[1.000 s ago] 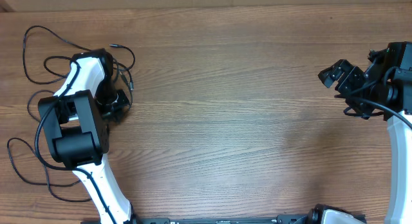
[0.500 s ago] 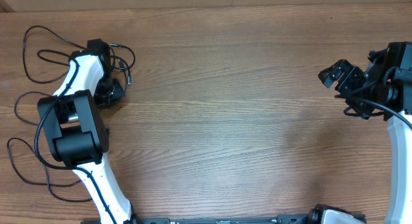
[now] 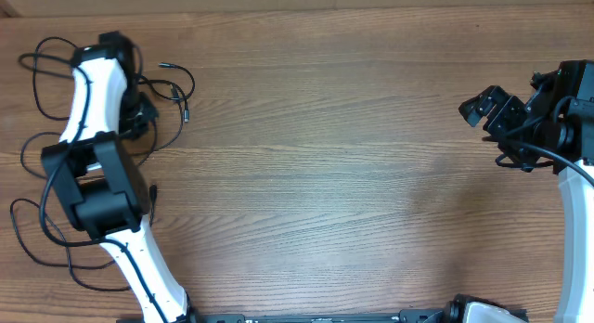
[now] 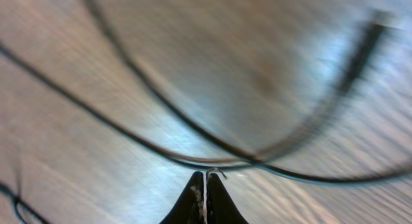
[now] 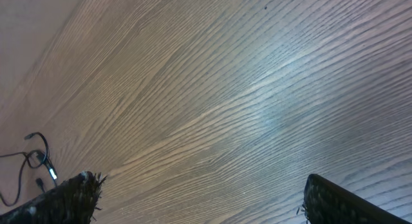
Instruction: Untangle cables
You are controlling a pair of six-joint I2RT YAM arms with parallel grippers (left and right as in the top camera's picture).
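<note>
**One cord being teased out of the tangle**

On the wooden table (image 3: 325, 174) the cables (image 4: 248, 159) lie in loose loops at nine to ten o'clock. The left gripper (image 4: 205, 185) there is pinched tight, seemingly on one cord. The right gripper (image 5: 199, 198) hangs spread wide at three o'clock. Next, I judge: carry that cord further left, clear of the loops.
</note>
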